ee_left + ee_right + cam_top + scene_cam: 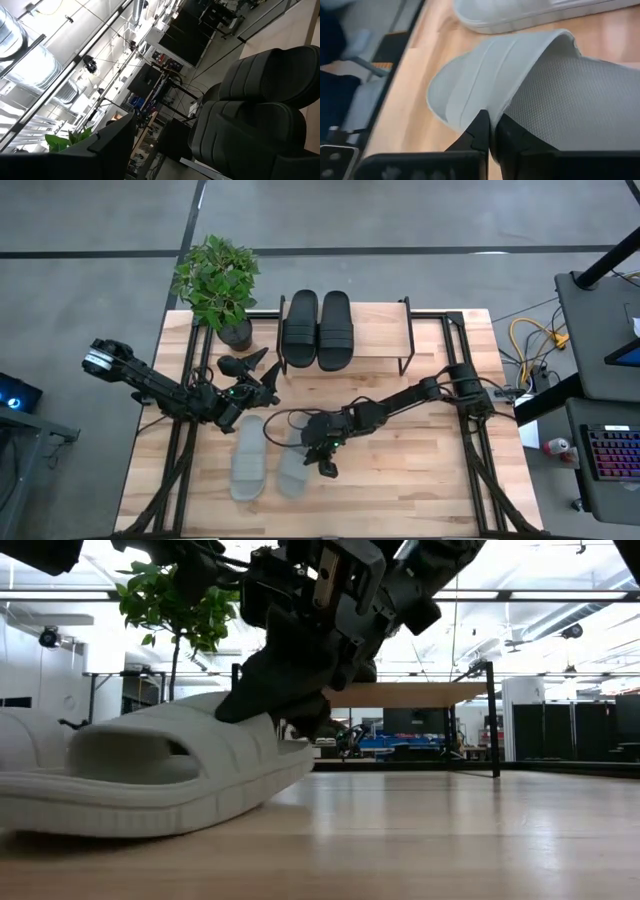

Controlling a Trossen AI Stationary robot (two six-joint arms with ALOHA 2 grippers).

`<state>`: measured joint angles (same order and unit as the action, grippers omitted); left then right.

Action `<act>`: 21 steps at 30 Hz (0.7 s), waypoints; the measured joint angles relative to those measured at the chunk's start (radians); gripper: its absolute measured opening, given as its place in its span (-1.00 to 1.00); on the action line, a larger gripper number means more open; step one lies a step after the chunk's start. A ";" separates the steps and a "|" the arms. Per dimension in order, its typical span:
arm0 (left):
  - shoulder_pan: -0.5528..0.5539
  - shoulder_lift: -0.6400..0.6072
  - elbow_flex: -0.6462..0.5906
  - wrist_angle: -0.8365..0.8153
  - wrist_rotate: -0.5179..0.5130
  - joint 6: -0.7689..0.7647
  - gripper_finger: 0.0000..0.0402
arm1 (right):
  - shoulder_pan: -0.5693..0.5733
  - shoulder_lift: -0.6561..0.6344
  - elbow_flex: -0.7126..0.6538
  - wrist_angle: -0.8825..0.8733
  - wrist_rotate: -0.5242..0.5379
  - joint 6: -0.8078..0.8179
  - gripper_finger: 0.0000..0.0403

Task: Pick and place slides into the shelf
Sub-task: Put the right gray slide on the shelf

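Observation:
Two black slides [318, 330] lie side by side on the shelf [380, 338], a light plank on a thin black frame at the table's far side. They fill the right part of the left wrist view [255, 100]. Two pale grey slides lie at the table's near middle, the left one [248, 460] untouched and flat on its sole. My right gripper [322, 452] is shut on the right grey slide [293, 470]. My left gripper [266, 370] hovers open just left of the shelf, level, pointing at the black pair. My right gripper pinches the right grey slide by the edge of its wide strap [492, 112]. One finger [480, 131] is on the strap's outside and the other [512, 137] is under it, inside the foot opening. The fingers slant down from the table's right. The slide [150, 775] is tilted, its gripped end raised and its other end on the table.
A potted plant [218, 285] stands at the table's far left corner, close to my left arm. The shelf plank right of the black pair is bare. Open tabletop [420, 470] lies to the near right. A cable on my right arm loops above the right grey slide [278, 420].

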<state>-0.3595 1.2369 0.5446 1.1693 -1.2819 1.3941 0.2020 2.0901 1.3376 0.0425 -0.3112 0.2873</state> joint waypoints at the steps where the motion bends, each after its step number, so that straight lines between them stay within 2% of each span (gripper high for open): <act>1: 0.000 0.000 0.000 0.000 0.000 0.000 0.29 | 0.000 -0.009 0.000 -0.016 0.018 -0.004 -0.96; 10: 0.006 0.000 0.000 0.000 -0.002 0.000 0.29 | -0.002 -0.048 -0.001 -0.062 0.110 -0.035 -0.96; 21: 0.014 -0.001 -0.010 0.000 -0.009 0.000 0.29 | -0.020 -0.085 -0.001 -0.119 0.159 -0.063 -0.96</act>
<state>-0.3458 1.2362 0.5343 1.1694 -1.2905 1.3937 0.1822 2.0056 1.3365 -0.0766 -0.1521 0.2242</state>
